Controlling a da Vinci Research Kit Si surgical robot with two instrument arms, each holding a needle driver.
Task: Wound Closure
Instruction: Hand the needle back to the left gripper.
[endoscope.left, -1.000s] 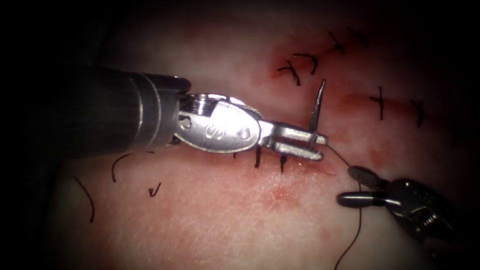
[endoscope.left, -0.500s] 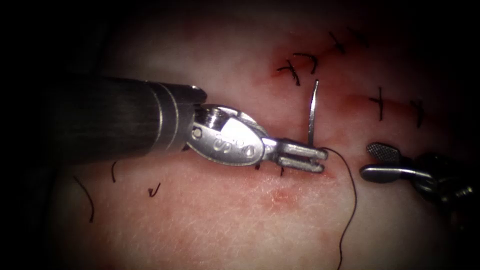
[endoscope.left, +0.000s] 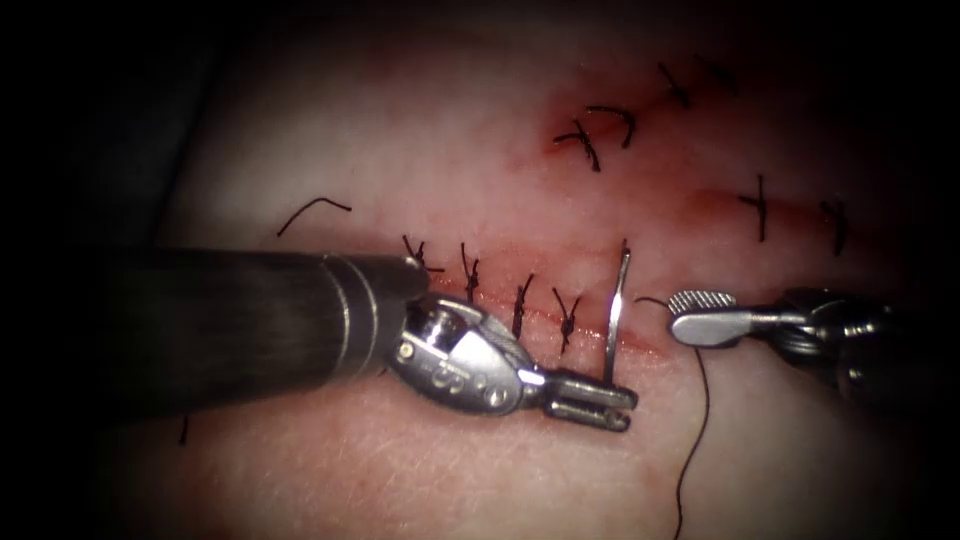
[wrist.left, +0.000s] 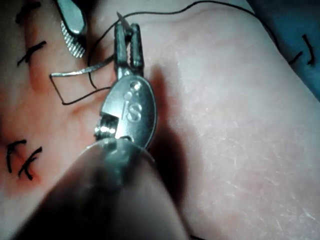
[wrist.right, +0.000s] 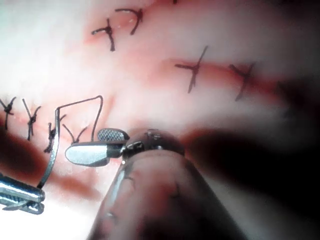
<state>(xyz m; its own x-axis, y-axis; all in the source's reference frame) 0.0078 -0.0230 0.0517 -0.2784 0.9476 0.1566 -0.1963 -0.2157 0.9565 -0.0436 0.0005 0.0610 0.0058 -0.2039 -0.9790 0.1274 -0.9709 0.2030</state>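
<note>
holding the needle (endoscope.left: 615, 315) near its pointed end, left tool (endoscope.left: 592, 398) pinches it upright above the cut (endoscope.left: 640, 345); right tool (endoscope.left: 700, 312) spread, empty, beside the thread (endoscope.left: 700, 420). regrasp likely needed.

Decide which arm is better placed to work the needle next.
Likely left: the left pincer is shut on the needle near one end, clear of the tissue; the right pincer is open, holding nothing.

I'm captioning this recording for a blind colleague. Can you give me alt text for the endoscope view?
The left tool grips a needle near its pointed end, below the cut, the needle standing free of the tissue. The right tool, jaws open, holds nothing; thread trails down between them, beside four stitches.
</note>
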